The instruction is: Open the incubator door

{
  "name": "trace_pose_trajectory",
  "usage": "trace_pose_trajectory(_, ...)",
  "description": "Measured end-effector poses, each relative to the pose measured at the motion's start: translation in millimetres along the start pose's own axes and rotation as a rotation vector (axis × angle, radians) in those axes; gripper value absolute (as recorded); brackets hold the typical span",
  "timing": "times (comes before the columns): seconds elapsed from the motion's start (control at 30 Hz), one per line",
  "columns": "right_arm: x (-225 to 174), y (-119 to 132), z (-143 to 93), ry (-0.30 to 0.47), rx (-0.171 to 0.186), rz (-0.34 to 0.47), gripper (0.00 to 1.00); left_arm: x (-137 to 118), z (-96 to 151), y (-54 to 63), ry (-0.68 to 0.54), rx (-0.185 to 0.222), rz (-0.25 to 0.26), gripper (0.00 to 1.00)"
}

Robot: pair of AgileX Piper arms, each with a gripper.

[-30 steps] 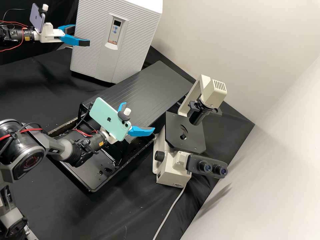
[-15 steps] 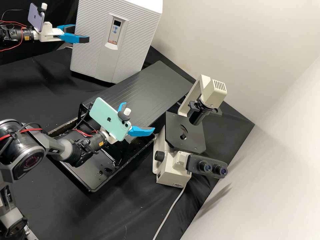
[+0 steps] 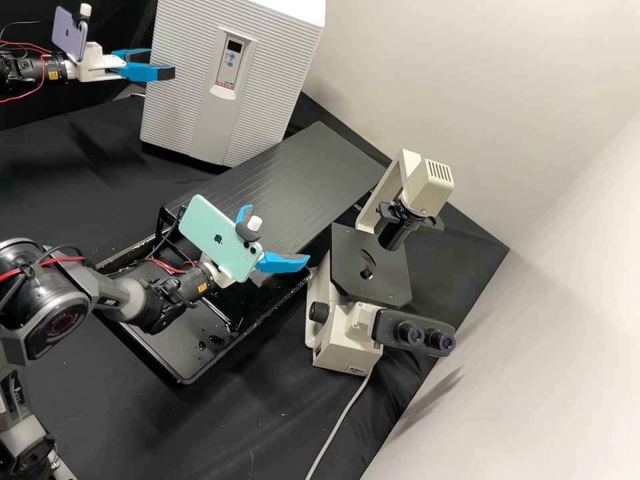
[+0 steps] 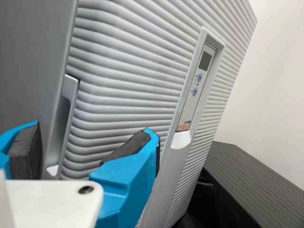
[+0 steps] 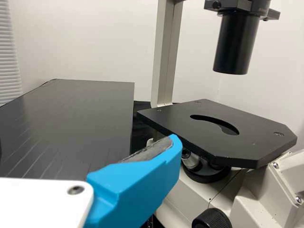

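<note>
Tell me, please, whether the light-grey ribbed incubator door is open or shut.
It looks shut: the light-grey ribbed incubator door meets the smooth grey side panel along its handle edge, with no opening visible between them.

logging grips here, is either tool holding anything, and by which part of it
Neither holds anything: the left tool is open by the incubator, the right tool open near the microscope.

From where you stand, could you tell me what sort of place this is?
Probably a biology laboratory: a microscope and an incubator share a black-draped bench.
</note>
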Motion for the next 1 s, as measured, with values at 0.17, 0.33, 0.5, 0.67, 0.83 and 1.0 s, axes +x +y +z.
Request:
trace_pose_trajectory(0.17, 0.0, 0.0, 0.0, 0.0, 0.0, 0.0, 1.0, 0.0, 0.5, -0.8, -0.006, 0.01, -0.008, 1.0)
trace_pose_trajectory(0.33, 0.0, 0.0, 0.0, 0.0, 0.0, 0.0, 1.0, 0.0, 6.1, -1.9, -0.022, 0.021, -0.019, 1.0)
trace_pose_trajectory(0.5, 0.0, 0.0, 0.0, 0.0, 0.0, 0.0, 1.0, -2.6, 14.2, -1.4, -0.043, 0.04, -0.031, 1.0)
trace_pose_trajectory(0.67, 0.0, 0.0, 0.0, 0.0, 0.0, 0.0, 1.0, -4.4, 22.4, -0.2, -0.07, 0.068, -0.045, 1.0)
trace_pose_trajectory(0.83, 0.0, 0.0, 0.0, 0.0, 0.0, 0.0, 1.0, -5.1, 24.0, 2.0, -0.073, 0.071, -0.04, 1.0)
trace_pose_trajectory(1.0, 0.0, 0.0, 0.0, 0.0, 0.0, 0.0, 1.0, -5.1, 24.0, 2.0, -0.073, 0.071, -0.04, 1.0)
